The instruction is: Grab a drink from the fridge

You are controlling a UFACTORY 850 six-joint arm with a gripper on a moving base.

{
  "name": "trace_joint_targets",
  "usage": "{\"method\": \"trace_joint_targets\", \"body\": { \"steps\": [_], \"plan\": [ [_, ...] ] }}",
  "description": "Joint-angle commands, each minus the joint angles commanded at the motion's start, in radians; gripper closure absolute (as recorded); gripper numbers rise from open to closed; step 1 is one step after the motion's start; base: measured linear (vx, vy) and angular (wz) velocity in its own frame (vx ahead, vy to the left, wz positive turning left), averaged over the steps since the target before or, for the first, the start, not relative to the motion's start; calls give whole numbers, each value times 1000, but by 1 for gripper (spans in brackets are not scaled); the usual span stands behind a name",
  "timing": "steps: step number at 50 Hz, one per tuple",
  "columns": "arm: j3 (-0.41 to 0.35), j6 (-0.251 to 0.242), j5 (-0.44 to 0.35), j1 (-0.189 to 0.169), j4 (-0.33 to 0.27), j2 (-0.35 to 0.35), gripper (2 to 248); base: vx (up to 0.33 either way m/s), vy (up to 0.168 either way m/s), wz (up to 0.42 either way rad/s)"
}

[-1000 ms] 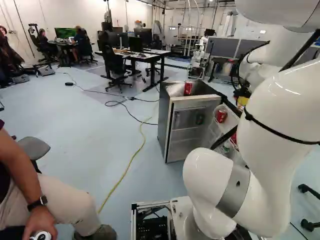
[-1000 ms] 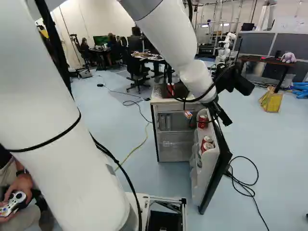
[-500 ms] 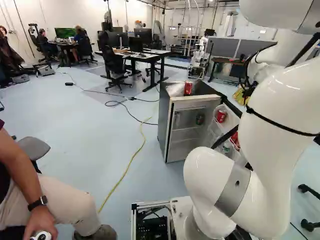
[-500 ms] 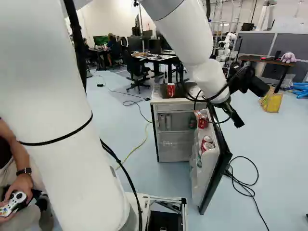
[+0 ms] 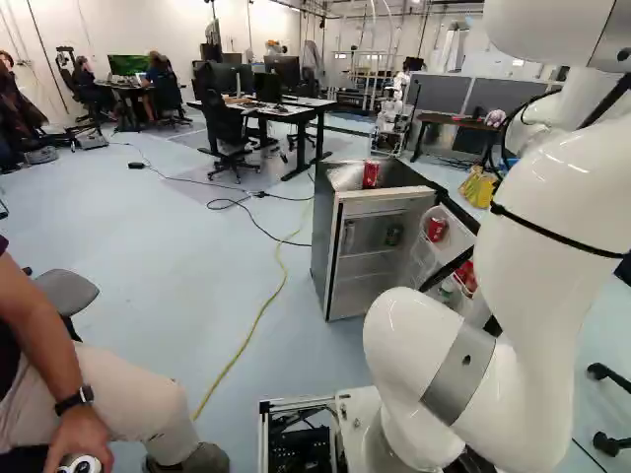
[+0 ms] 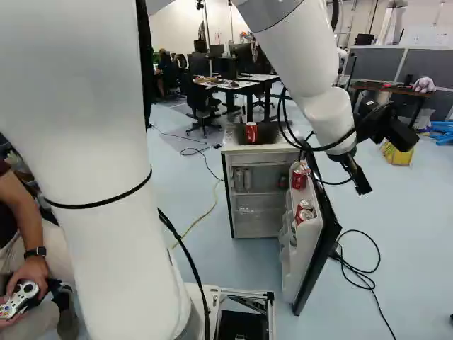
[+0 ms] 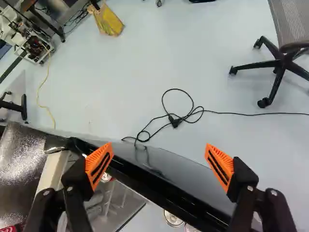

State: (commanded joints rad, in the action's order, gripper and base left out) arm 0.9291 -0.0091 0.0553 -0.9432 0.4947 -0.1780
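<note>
White and thick, the robot arm (image 6: pixel 318 106) holds its black tool (image 6: pixel 364 191) up high, just right of the open fridge door (image 6: pixel 299 273) in the right base view. The tool is open: the wrist view shows its two orange pads (image 7: pixel 99 165) wide apart. The door's black edge slants under them.

One red can (image 6: pixel 251 132) stands on top of the small fridge (image 5: pixel 323 236). Another red can (image 6: pixel 299 177) sits in the upper door rack, and two more cans (image 6: pixel 305 212) sit lower in the door. Two pale cans (image 6: pixel 242 179) stand inside, on the left.

On the floor to the right of the door lies a loopy black cord (image 6: pixel 362 276). Far off, past the fridge to the left, a desk (image 5: pixel 306 106) has screens (image 5: pixel 282 69) on it.
</note>
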Motion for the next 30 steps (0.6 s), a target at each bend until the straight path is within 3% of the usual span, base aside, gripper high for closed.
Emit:
{"method": "trace_joint_targets", "body": {
  "steps": [12,30],
  "plan": [
    [29,0,54,-33,46,-25,3,0,0,0],
    [34,0,161,-38,102,-29,3,0,0,0]
  ]
}}
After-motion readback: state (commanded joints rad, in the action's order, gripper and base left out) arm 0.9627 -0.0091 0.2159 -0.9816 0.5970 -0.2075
